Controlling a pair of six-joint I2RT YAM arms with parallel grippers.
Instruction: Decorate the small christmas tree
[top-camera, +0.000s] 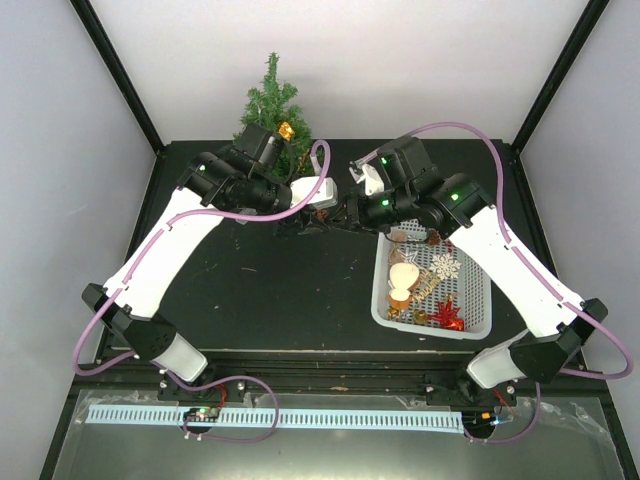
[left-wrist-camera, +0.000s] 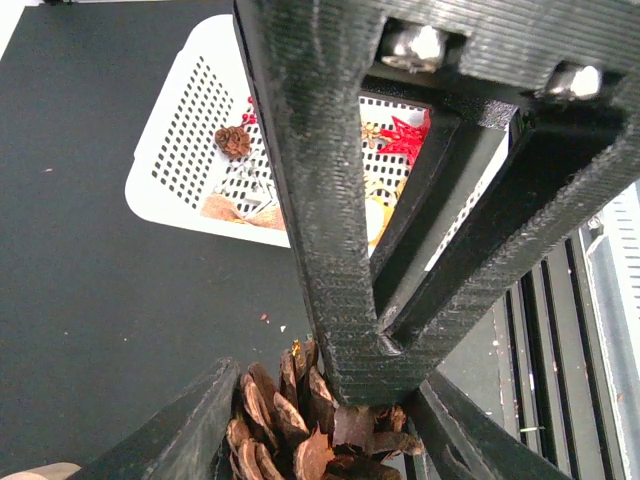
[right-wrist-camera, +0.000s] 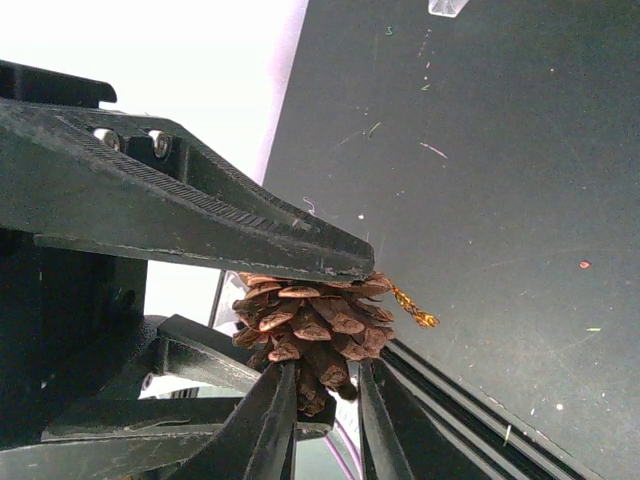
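Note:
The small christmas tree (top-camera: 270, 105) stands at the table's back edge, a gold ornament (top-camera: 285, 129) hanging on it. Both grippers meet above mid-table, just in front of the tree. A brown pine cone (right-wrist-camera: 310, 320) with a gold thread loop (right-wrist-camera: 415, 310) hangs between them. My right gripper (right-wrist-camera: 325, 385) is shut on the cone's narrow end. My left gripper (left-wrist-camera: 325, 385) has its two fingers pressed on opposite sides of the cone's (left-wrist-camera: 285, 420) wide body. In the top view the arms hide most of the cone.
A white perforated basket (top-camera: 385, 290) sits at the right, under the right arm. It holds a small pine cone (left-wrist-camera: 233, 141), red stars (top-camera: 447, 315), a white snowflake (top-camera: 444, 265) and other ornaments. Grey walls close the back and sides.

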